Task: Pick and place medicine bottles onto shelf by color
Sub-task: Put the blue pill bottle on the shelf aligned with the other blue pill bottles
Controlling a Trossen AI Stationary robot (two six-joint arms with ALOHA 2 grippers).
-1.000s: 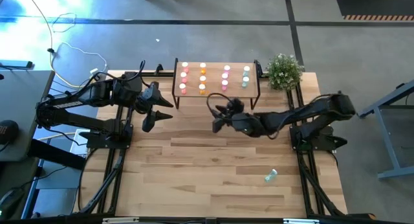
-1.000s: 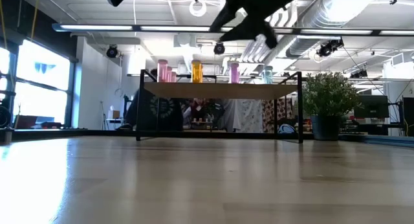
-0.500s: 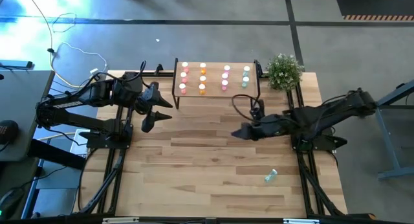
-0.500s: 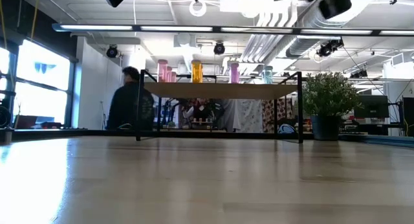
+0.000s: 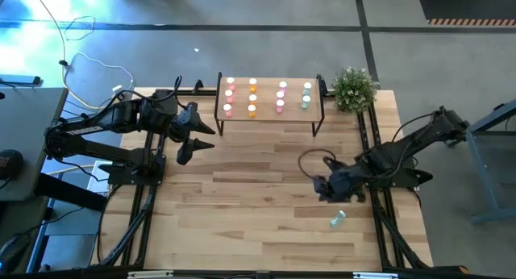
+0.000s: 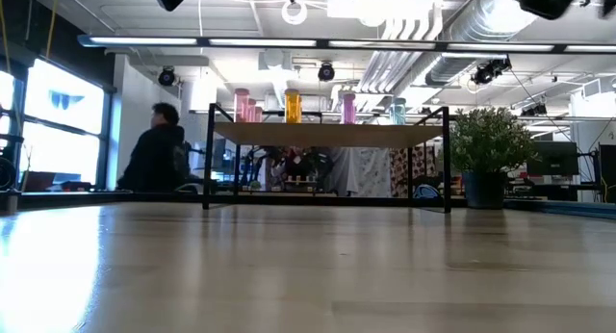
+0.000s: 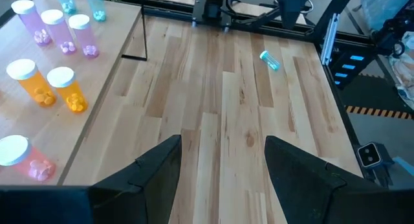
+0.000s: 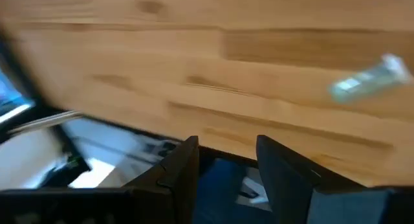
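While the counter lies mostly bare, we see the shelf at its far edge carrying pink, orange and teal bottles in rows. Our right gripper hovers near the one stray teal bottle, which lies on its side by the counter's near right corner; its fingers stand apart, empty. Our left gripper waits beside the shelf's left end, fingers parted, holding nothing. We judge the bottle light, rigid, smooth and prone to roll, so we would pinch across its body, mid-length.
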